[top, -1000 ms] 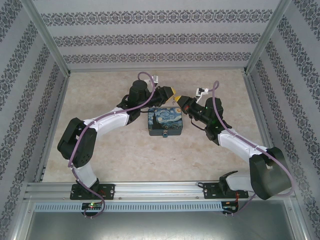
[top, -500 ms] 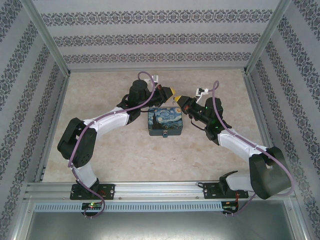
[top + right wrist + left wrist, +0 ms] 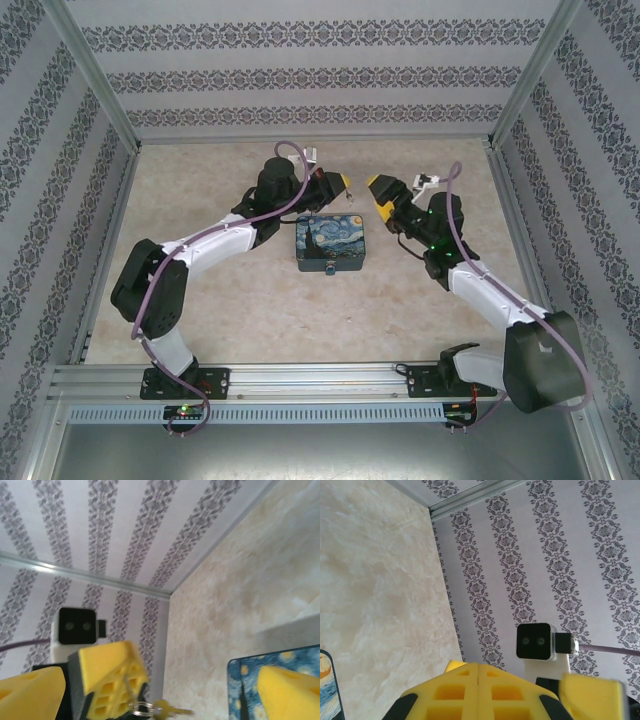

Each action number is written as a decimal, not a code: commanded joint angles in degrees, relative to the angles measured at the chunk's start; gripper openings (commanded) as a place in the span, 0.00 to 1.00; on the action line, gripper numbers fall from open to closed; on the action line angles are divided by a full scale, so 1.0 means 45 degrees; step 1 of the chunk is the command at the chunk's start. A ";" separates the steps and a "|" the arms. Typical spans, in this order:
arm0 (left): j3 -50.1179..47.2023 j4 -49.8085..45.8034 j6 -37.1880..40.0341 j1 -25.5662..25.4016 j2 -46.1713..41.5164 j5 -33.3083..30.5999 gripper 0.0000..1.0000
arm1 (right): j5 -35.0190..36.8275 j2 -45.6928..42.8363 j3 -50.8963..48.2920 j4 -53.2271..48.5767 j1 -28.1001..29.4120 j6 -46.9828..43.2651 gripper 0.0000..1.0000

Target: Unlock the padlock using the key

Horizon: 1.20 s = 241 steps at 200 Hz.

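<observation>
1. We saw the left gripper (image 3: 478,692) with its yellow fingers pressed together, pinching a thin wire that led to the key ring (image 3: 144,708).
2. The key (image 3: 172,711) hung from that ring, just beside the left fingertips.
3. The right gripper (image 3: 381,196) stood spread wide and held nothing, facing the left one and near it.
4. The padlock (image 3: 330,267) sat at the near edge of the box (image 3: 333,240), closer to the bases than either gripper and apart from both.

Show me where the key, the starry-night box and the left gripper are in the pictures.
key (image 3: 172,711): right wrist view, middle of its shaft.
starry-night box (image 3: 332,243): top external view, middle of the printed lid.
left gripper (image 3: 345,183): top external view, between its yellow fingertips.
</observation>
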 commanded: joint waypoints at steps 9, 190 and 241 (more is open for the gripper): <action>0.0801 -0.0568 0.0865 -0.0130 -0.0796 -0.0023 0.00 | 0.0884 -0.0517 -0.0024 -0.1315 -0.0547 -0.0624 0.98; 0.2601 -0.1000 0.2018 -0.0006 -0.0553 -0.0045 0.00 | 0.1858 0.0586 0.0627 0.1098 -0.0427 -0.0232 0.98; 0.2485 -0.0910 0.1732 0.0008 -0.0536 -0.0328 0.00 | 0.1527 0.0408 0.0546 0.2918 0.0427 0.0100 0.97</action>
